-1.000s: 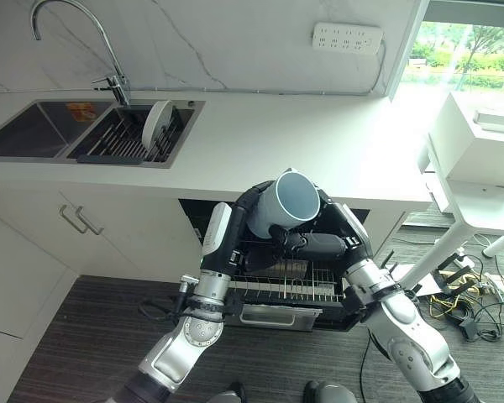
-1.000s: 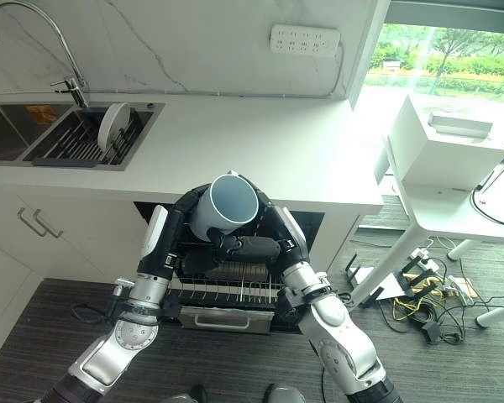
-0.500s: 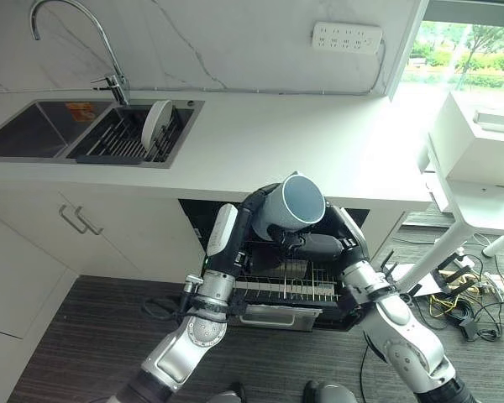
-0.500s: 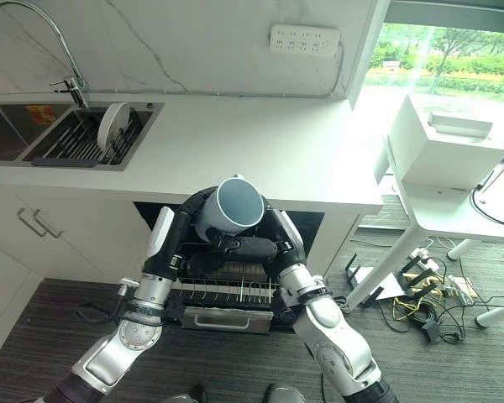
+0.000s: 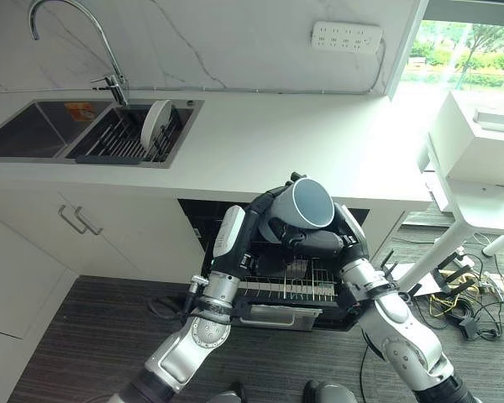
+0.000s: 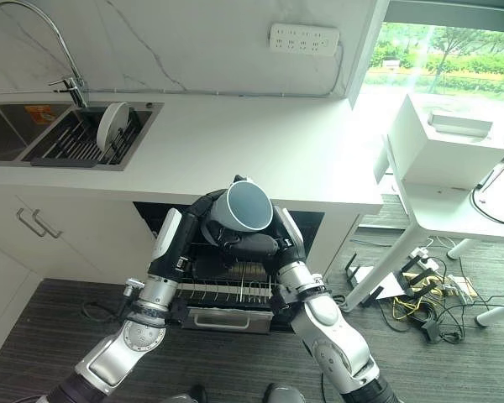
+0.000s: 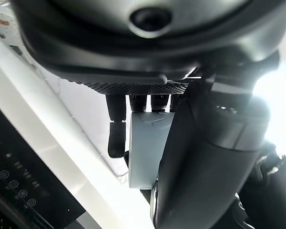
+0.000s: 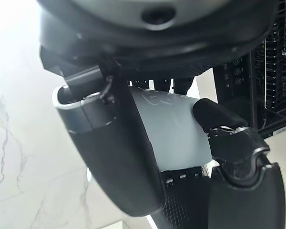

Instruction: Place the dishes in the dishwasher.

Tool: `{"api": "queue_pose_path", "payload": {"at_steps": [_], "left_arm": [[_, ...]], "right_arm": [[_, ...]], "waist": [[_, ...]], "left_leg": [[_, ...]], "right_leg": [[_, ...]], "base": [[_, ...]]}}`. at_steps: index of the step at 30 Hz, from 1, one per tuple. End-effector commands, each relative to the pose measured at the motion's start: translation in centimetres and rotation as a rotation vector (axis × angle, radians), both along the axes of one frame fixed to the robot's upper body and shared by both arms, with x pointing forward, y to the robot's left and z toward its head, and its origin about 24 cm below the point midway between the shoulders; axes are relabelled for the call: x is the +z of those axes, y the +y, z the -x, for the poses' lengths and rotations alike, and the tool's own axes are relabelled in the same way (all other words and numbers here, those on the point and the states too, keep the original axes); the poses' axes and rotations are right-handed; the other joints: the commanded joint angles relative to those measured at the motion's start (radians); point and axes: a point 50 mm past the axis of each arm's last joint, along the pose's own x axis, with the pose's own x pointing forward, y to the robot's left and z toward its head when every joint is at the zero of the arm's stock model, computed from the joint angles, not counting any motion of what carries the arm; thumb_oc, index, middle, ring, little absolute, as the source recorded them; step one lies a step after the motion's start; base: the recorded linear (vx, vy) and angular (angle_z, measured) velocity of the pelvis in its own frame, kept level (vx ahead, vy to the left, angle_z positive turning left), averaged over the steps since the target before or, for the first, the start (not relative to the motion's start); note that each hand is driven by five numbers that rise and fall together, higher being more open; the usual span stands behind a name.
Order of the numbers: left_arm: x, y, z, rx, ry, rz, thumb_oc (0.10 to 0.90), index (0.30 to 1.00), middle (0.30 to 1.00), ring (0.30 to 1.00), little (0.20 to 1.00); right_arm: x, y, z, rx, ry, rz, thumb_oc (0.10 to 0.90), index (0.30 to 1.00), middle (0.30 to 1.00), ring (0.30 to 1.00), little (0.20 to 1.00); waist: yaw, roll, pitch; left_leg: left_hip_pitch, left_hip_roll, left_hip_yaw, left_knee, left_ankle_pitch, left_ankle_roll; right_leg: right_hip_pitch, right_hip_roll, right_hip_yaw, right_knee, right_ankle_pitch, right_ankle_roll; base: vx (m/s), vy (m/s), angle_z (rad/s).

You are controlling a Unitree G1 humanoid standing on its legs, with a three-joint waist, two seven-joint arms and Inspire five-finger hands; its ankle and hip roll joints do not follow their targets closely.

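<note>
A light blue mug [image 5: 309, 203] hangs tilted above the open dishwasher, its mouth facing up and to the right. My left hand [image 5: 273, 220] reaches it from the left, fingers curled round its side [image 7: 148, 143]. My right hand [image 5: 321, 244] sits just beneath it with the thumb wrapped over the mug's wall [image 8: 176, 129]. Below both hands the pulled-out wire rack [image 5: 286, 290] of the dishwasher sticks out under the counter. A white plate [image 5: 157, 124] stands upright in the dark drainer inside the sink.
The white countertop [image 5: 319, 143] runs above the dishwasher opening, with the double sink [image 5: 34, 130] and a tall faucet [image 5: 109, 50] at the left. Cabinet doors with handles [image 5: 80, 220] are left of the dishwasher. A white table [image 5: 479, 201] stands at the right.
The mug has shifted to the right and tipped, its mouth turning further to the right. Both hands moved with it, staying on it.
</note>
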Motion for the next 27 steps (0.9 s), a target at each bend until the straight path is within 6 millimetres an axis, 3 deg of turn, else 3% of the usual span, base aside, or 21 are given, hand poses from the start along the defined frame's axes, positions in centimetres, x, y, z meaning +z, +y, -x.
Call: {"api": "queue_pose_path", "payload": {"at_steps": [1,13,14,15,22,27], "left_arm": [[5.2,-1.7,0.0,-0.125,-0.256,0.069,0.400,0.300,0.300,0.300,0.300],[5.1,-1.2,-0.1,-0.112,-0.237,0.110,0.400,0.300,0.300,0.300,0.300],[5.1,-1.1,-0.1,-0.110,-0.236,0.116,0.475,0.413,0.413,0.413,0.413],[5.2,-1.1,-0.1,-0.107,-0.235,0.128,0.800,0.900,0.900,0.900,0.900],[5.3,-0.4,0.0,-0.076,-0.273,0.122,0.800,0.900,0.900,0.900,0.900],[4.7,1.4,0.4,-0.022,-0.262,0.099,0.800,0.900,0.900,0.900,0.900]], "right_arm": [[7.4,1.4,0.4,0.075,-0.353,-0.222,0.400,0.300,0.300,0.300,0.300],[7.1,0.9,0.3,0.031,-0.360,-0.189,0.400,0.300,0.300,0.300,0.300],[7.2,0.8,0.3,0.027,-0.362,-0.186,0.400,0.300,0.300,0.300,0.300],[7.2,0.7,0.3,0.020,-0.364,-0.182,0.400,0.300,0.300,0.300,0.300],[7.0,-0.4,0.1,-0.043,-0.365,-0.169,0.400,0.300,0.300,0.300,0.300],[6.8,-2.1,0.4,-0.105,-0.375,-0.167,0.400,0.300,0.300,0.300,0.300]], "waist": [[0.008,-0.015,-0.048],[0.009,-0.015,-0.045],[0.009,-0.015,-0.046],[0.009,-0.015,-0.046],[0.008,-0.016,-0.045],[0.011,-0.013,-0.041]], "left_leg": [[0.046,0.038,-0.018,0.065,-0.199,0.003],[0.047,0.037,-0.018,0.065,-0.199,0.003],[0.047,0.038,-0.019,0.065,-0.199,0.003],[0.047,0.038,-0.019,0.065,-0.200,0.003],[0.047,0.037,-0.020,0.065,-0.201,0.004],[0.046,0.038,-0.020,0.065,-0.198,0.002]], "right_leg": [[0.111,-0.028,0.030,-0.118,-0.025,0.125],[0.113,-0.029,0.029,-0.118,-0.024,0.124],[0.113,-0.028,0.030,-0.118,-0.025,0.124],[0.112,-0.028,0.030,-0.118,-0.025,0.124],[0.113,-0.027,0.031,-0.118,-0.025,0.122],[0.111,-0.026,0.031,-0.118,-0.024,0.121]], "base": [[0.00,0.000,0.00],[0.00,0.002,-0.03],[0.00,0.000,0.00],[0.00,0.000,0.00],[0.00,0.000,0.00],[0.00,0.000,0.00]]}}
